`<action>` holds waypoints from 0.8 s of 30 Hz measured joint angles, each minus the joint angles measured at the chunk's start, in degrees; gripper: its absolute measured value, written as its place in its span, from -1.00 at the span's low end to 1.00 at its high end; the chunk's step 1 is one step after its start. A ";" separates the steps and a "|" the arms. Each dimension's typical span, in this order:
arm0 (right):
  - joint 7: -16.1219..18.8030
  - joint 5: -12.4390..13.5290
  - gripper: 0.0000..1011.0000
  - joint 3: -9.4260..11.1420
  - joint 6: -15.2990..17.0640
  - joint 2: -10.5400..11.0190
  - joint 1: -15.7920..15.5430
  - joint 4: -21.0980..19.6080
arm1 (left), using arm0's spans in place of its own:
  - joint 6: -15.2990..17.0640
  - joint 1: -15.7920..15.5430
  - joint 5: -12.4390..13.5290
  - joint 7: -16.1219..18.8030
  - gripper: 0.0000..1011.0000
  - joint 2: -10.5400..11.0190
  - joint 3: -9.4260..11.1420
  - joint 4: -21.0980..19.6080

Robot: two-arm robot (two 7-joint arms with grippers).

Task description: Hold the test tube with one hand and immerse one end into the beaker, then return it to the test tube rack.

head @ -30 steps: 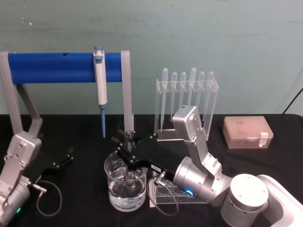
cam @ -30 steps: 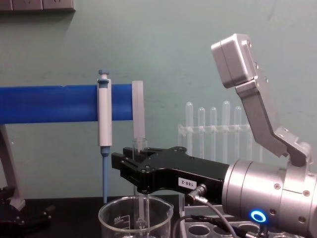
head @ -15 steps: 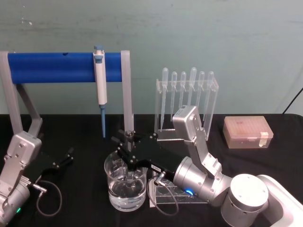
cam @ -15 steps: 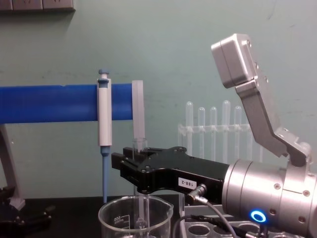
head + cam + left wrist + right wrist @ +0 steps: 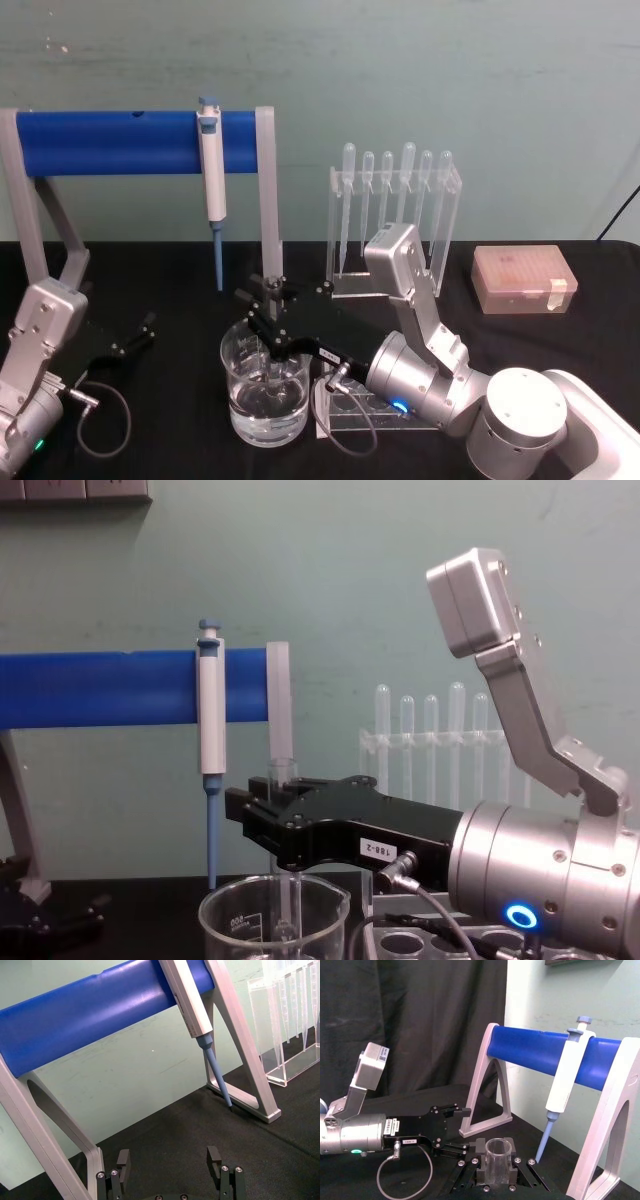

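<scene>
One test tube [image 5: 281, 780] upright in right gripper [image 5: 262, 825], over beaker [image 5: 272, 920]

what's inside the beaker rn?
Clear liquid fills the lower part of the beaker. The test tube, held upright by the right gripper, reaches down into it. Whether its tip touches the bottom can't be seen.

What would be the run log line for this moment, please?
right gripper: shut on test tube | tube: upright, lower end in beaker | left gripper: open, parked on table
</scene>
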 joint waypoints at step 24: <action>0.00 0.00 -0.56 0.00 0.00 0.00 0.00 0.00 | 0.00 0.00 0.00 0.00 0.98 0.00 0.00 0.00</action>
